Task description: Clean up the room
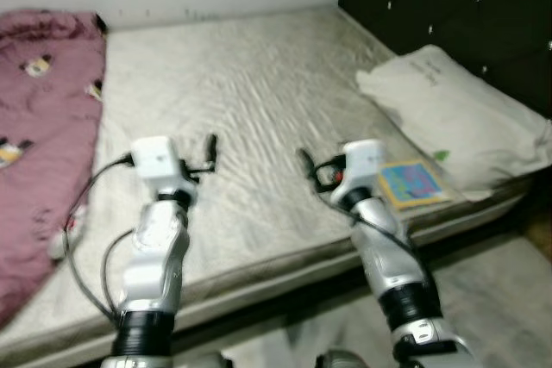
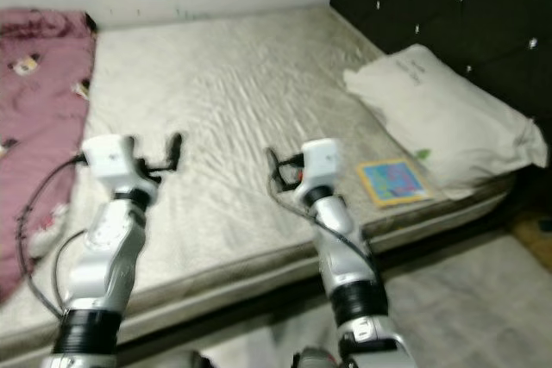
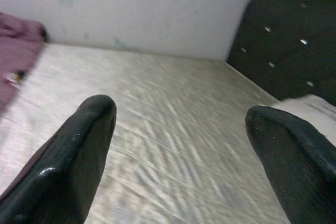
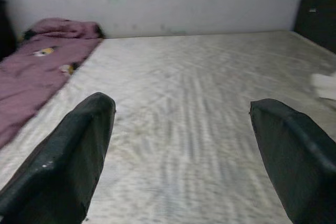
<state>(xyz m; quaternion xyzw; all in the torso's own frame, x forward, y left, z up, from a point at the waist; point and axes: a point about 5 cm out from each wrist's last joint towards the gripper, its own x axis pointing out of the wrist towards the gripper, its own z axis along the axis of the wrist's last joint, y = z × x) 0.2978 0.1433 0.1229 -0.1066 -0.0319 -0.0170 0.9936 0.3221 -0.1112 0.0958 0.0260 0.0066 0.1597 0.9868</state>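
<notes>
Barely begun: both pincers, left gripper (image 3: 181,124) and right gripper (image 4: 181,129), spread wide and empty over the mattress (image 1: 259,109), colourful book (image 1: 411,183) at four o'clock, maroon blanket (image 1: 43,127) at nine, untouched.

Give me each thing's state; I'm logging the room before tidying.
Left gripper: open, empty, above the mattress.
Right gripper: open, empty.
Maroon patterned blanket: crumpled along the bed's left side.
Off-white pillow: lying by the headboard.
Colourful flat book: flat beside the pillow.
</notes>
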